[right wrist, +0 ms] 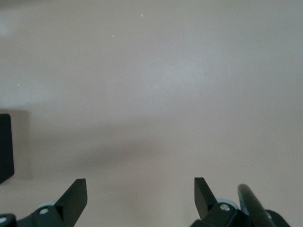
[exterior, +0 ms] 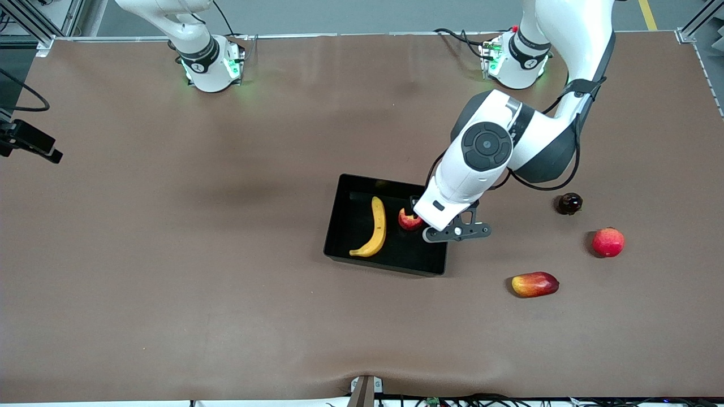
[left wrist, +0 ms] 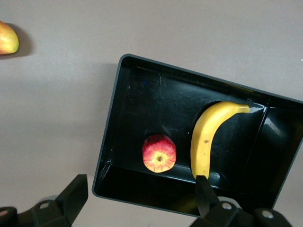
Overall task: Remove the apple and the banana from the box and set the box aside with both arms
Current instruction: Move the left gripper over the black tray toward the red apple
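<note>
- Box (exterior: 337, 237) on brown surface (exterior: 169, 254), near middle, open top up; also seen in left wrist view (left wrist: 111, 123).
- Banana (exterior: 374, 228) flat inside box, toward right arm's end of it; curved, crosswise on box floor (left wrist: 208, 142).
- Apple (exterior: 408, 220) also in box, just beside banana, toward left arm's end; apart from banana, not touching (left wrist: 159, 153).
- Left gripper (exterior: 455, 230) over box edge at left arm's end, above apple; fingers (left wrist: 73, 196) spread wide, nothing held.
- Right gripper (right wrist: 140, 198) over bare surface, fingers spread wide, nothing held; right arm waiting, hand at edge of front view.
- Mango (exterior: 534, 284) on surface toward left arm's end, nearer front cam than box; tip of it in left wrist view (left wrist: 8, 39).
- Pinkish-red round fruit (exterior: 608, 242) outside box, farther toward left arm's end.
- Small dark round object (exterior: 569, 203) near it, farther from front cam; kind unclear.
</note>
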